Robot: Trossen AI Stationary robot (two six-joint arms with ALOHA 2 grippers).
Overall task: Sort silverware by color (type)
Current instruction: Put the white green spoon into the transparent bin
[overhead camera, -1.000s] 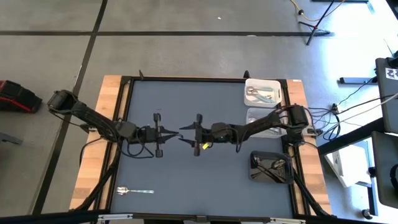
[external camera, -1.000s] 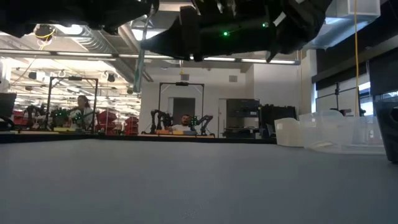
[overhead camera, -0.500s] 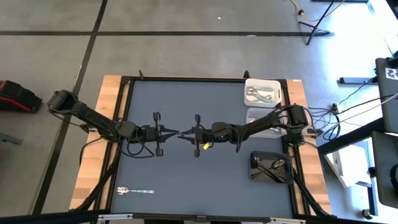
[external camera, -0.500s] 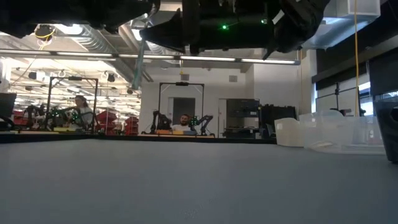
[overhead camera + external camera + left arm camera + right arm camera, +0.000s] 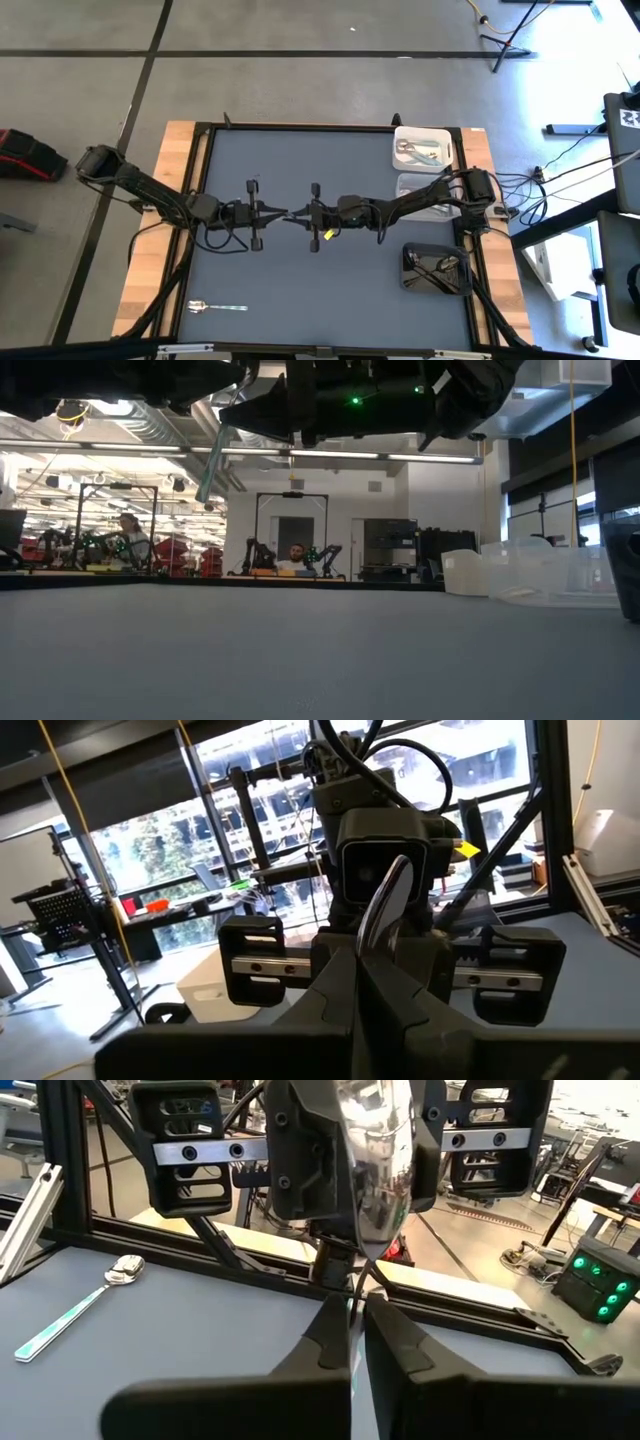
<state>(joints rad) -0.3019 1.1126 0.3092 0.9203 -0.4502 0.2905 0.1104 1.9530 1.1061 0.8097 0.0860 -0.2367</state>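
Observation:
Above the middle of the table (image 5: 350, 290) my two grippers meet tip to tip, both shut on one shiny spoon. My left gripper (image 5: 277, 214) comes from the left and my right gripper (image 5: 299, 215) from the right. The spoon's bowl (image 5: 375, 1160) stands above the fingers. Its slim handle (image 5: 214, 463) hangs slanting below them, clear of the table. A second spoon (image 5: 215, 306) with a greenish handle lies flat near the table's front left corner; it also shows in the right wrist view (image 5: 75, 1310). My left gripper pinches the spoon between its two fingers just under the bowl (image 5: 368, 942), coming level from the table's left. The bowl (image 5: 392, 890) rises above the fingertips; the spoon is lifted clear. My right gripper pinches the spoon's thin neck (image 5: 355, 1280) below the bowl between its fingertips, coming level from the table's right. The fingers lie across the spoon, which stands tilted, bowl up, handle hanging.
At the table's right edge stand a white bin (image 5: 422, 147) with cutlery in it, a clear bin (image 5: 413, 186) and a dark bin (image 5: 436, 268) with cutlery. The grey mat between the arms and the near edge holds only the lying spoon.
My right gripper has moved a little toward the table's left, up to my left gripper, and has shut on the spoon. The spoon's handle, which hung straight down, now slants.

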